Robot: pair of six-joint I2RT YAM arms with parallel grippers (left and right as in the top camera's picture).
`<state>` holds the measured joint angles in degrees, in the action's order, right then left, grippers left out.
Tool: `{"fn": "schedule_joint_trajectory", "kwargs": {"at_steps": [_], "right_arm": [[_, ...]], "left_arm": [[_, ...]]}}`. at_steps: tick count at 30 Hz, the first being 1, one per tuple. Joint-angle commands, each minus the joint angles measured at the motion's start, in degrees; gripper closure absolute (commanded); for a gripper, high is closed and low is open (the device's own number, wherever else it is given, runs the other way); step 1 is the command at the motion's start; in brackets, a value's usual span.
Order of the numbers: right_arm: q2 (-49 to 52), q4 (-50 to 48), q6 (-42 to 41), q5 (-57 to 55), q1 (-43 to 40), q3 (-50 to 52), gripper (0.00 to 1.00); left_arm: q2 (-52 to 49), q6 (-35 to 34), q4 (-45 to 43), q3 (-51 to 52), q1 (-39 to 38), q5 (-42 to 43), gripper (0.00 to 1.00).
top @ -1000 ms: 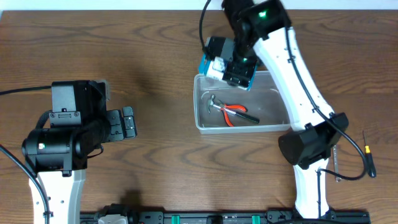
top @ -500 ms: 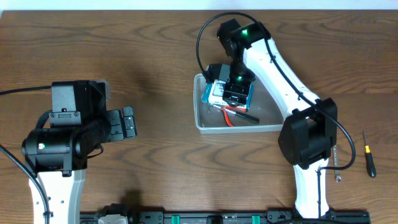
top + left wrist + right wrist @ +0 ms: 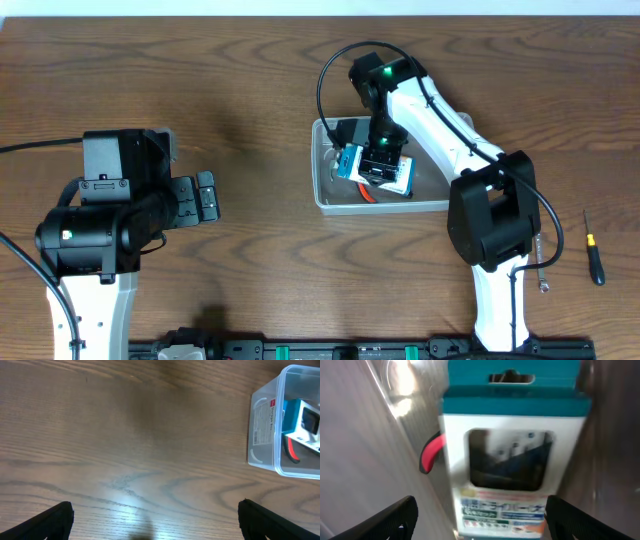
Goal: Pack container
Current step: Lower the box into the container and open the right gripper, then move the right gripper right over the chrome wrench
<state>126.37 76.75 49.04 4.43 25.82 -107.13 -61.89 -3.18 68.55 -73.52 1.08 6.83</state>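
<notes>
Item: container (image 3: pixel 322 192), a clear, rimmed plastic tub with rounded corners, is sitting mid-counter (image 3: pixel 250 90) by your right arm. Contents: red-handled pliers (image 3: pixel 431 452) are lying on its floor and a blue-and-white box (image 3: pixel 515 500) is lying over them. Right gripper (image 3: pixel 480 520) is hovering, jaws wide astride the box. Left gripper (image 3: pixel 155 520) is idling, jaws wide.

Bright, even light from above; my right wrist picture is smeared.
From overhead the wooden table (image 3: pixel 250 60) is evenly lit and sharp, with only a faint soft shadow patch left of centre. In my left wrist view a pale sheen lies on the wood at lower middle, a dimmer band crosses the top, and my left fingertips (image 3: pixel 50 520) are dark, soft-edged shapes in the bottom corners. My right wrist view is blurred throughout: the blue box (image 3: pixel 512 460) shows smeared print, white glare burns the clear container (image 3: pixel 400 390) wall at upper left, and my right fingertips (image 3: pixel 390 520) are black blurs.
</notes>
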Motion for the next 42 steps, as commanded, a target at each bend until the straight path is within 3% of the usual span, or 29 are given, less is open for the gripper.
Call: {"fn": "schedule_joint_trajectory", "kwargs": {"at_steps": [1, 7, 9, 15, 25, 31, 42], "right_arm": [[-1.03, -0.61, -1.46, -1.51, 0.04, -0.44, 0.15], [-1.95, 0.72, -8.63, -1.64, -0.15, -6.03, 0.14], [-2.84, 2.32, -12.22, -1.92, -0.48, -9.90, 0.01], [-7.32, 10.49, -20.76, -3.93, -4.20, -20.35, 0.01], [-19.71, 20.59, -27.47, -3.98, -15.80, -21.57, 0.01], [-26.51, 20.59, -34.23, -2.03, -23.89, -18.47, 0.01], [-36.79, 16.63, -24.09, -0.15, -39.60, 8.57, 0.01]], "left_arm": [[0.15, -0.50, -0.02, -0.76, 0.28, -0.90, 0.02], [0.15, -0.50, -0.02, -0.76, 0.28, -0.90, 0.02], [0.15, -0.50, -0.02, -0.76, 0.28, -0.90, 0.02], [0.15, -0.50, -0.02, -0.76, 0.28, -0.90, 0.02], [0.15, -0.50, -0.02, -0.76, 0.28, -0.90, 0.02], [0.15, -0.50, -0.02, -0.76, 0.28, -0.90, 0.02], [0.15, -0.50, -0.02, -0.76, 0.28, -0.90, 0.02]]}}
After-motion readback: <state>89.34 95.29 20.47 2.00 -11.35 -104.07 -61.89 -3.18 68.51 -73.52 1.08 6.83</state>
